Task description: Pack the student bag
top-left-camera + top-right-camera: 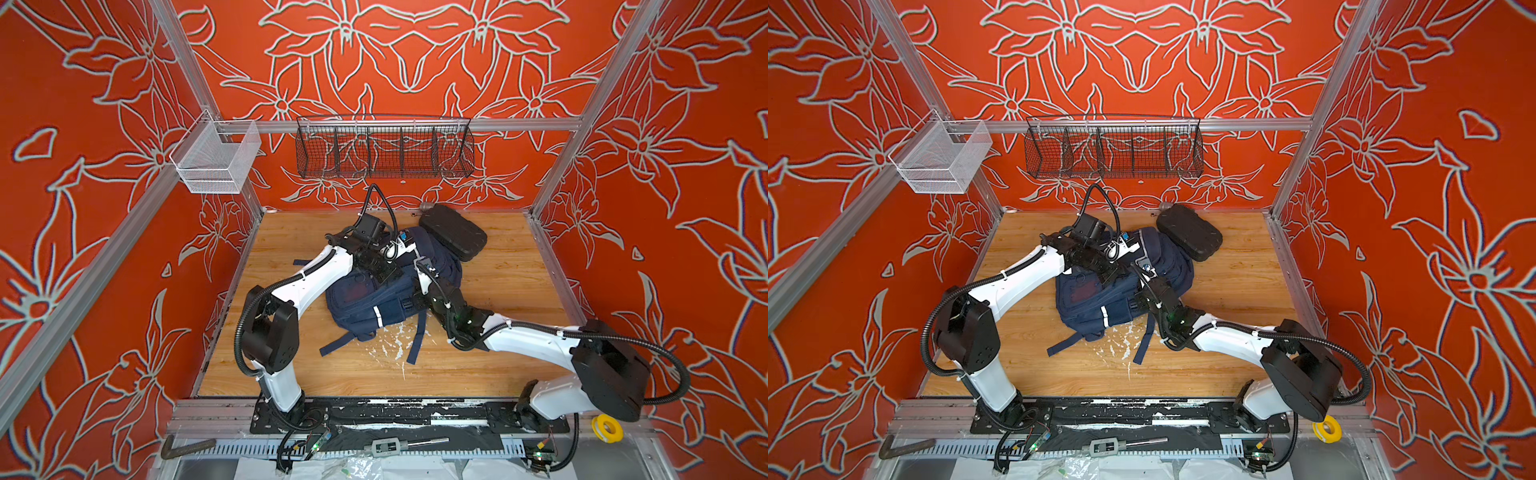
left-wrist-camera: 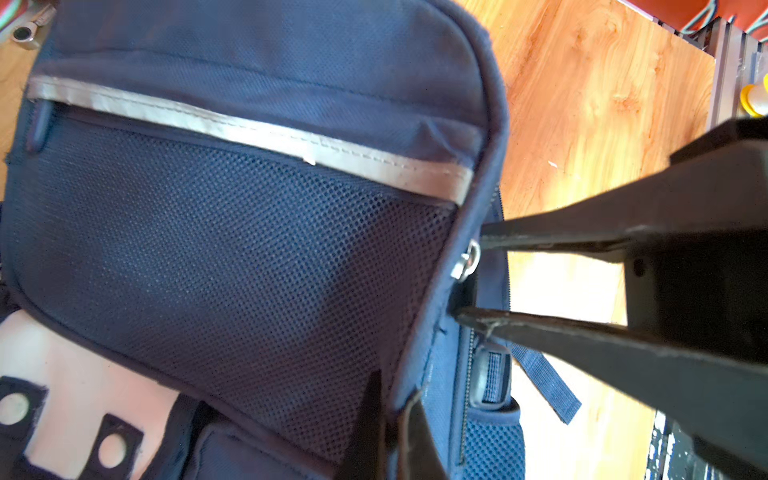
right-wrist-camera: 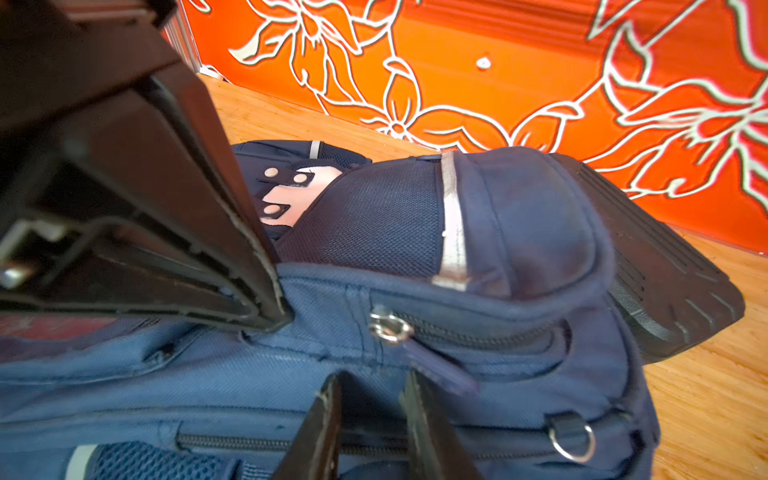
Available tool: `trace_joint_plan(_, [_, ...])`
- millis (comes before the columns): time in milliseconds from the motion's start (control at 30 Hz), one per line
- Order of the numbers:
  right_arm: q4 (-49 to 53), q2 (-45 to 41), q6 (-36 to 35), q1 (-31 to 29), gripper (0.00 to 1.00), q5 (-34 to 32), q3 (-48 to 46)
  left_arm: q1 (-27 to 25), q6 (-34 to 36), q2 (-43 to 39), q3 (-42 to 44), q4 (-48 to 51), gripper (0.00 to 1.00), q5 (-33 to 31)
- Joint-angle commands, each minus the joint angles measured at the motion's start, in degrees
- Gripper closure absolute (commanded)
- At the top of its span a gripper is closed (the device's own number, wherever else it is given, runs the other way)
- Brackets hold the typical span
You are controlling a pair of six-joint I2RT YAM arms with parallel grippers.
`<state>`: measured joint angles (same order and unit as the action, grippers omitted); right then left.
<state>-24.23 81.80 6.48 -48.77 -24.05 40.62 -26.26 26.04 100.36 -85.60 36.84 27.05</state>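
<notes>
Pinching the bag (image 1: pixel 357 316) at its edge with clenched left fingers (image 2: pixel 366 432); straddling its zip pull (image 3: pixel 441 369) with released right fingers (image 3: pixel 324 428). Lying mid-worktop (image 1: pixel 498 353), touching the case (image 1: pixel 453 233) at far right.

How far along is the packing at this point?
Done: nothing visibly packed; the black hard case lies outside the student bag. In hand: the left gripper pinches the bag's fabric; the right gripper is poised at a zipper slider, jaws apart. Left: open that zipper, which looks closed, and load the bag.
</notes>
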Motion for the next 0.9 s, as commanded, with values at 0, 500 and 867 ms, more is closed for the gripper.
trace_joint_plan(0, [-0.1, -0.8, -1.9, 1.0, 0.71, -0.8, -1.2, -0.1, -0.6, -2.6, -1.2, -0.2, 1.00, 4.4])
trace_joint_plan(500, [-1.6, -1.5, -2.7, 7.7, 0.95, 16.7, -0.9, -0.6, -0.5, -3.8, -0.7, 0.6, 1.00, 3.5])
trace_joint_plan(867, [4.9, -4.8, -3.7, 11.6, 1.00, 28.1, -0.6, -0.6, 0.7, -4.9, 1.0, 1.0, 1.00, 1.3])
